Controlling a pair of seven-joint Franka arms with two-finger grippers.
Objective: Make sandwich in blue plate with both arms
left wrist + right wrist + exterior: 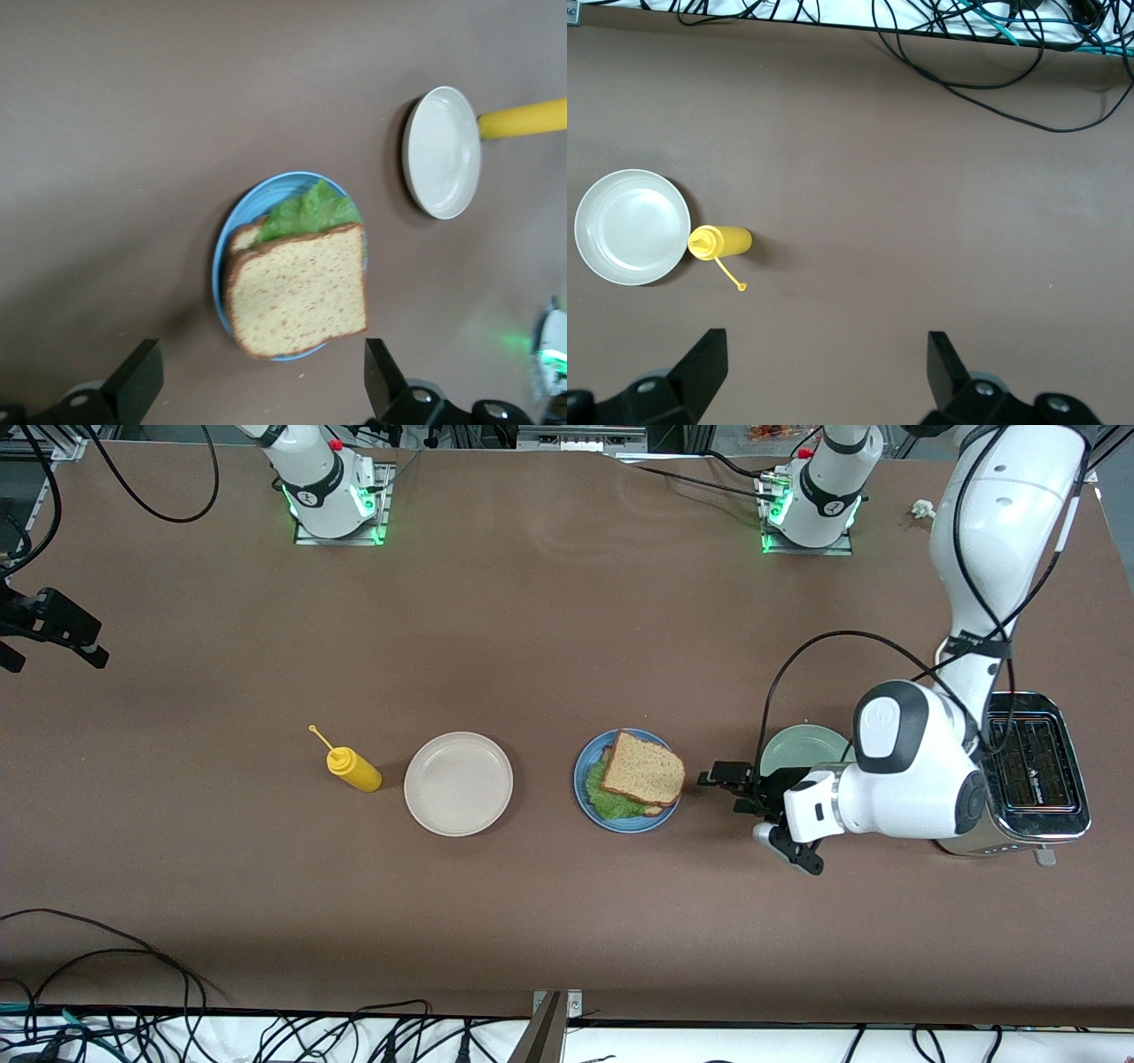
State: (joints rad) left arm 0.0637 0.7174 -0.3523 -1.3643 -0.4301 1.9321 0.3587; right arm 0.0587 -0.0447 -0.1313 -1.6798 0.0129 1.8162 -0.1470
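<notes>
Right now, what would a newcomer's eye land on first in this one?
The sandwich on the blue plate mid-table: bread on top, lettuce showing at the edge. Beside it, toward the left arm's end, the left gripper hangs open and empty, partly covering a pale green plate. The right gripper is open well away from the yellow bottle and white plate.

High front camera; both wrist views share the beige plate (442,151).

Bright, even overhead light; soft short shadows; left wrist view slightly blurred.
</notes>
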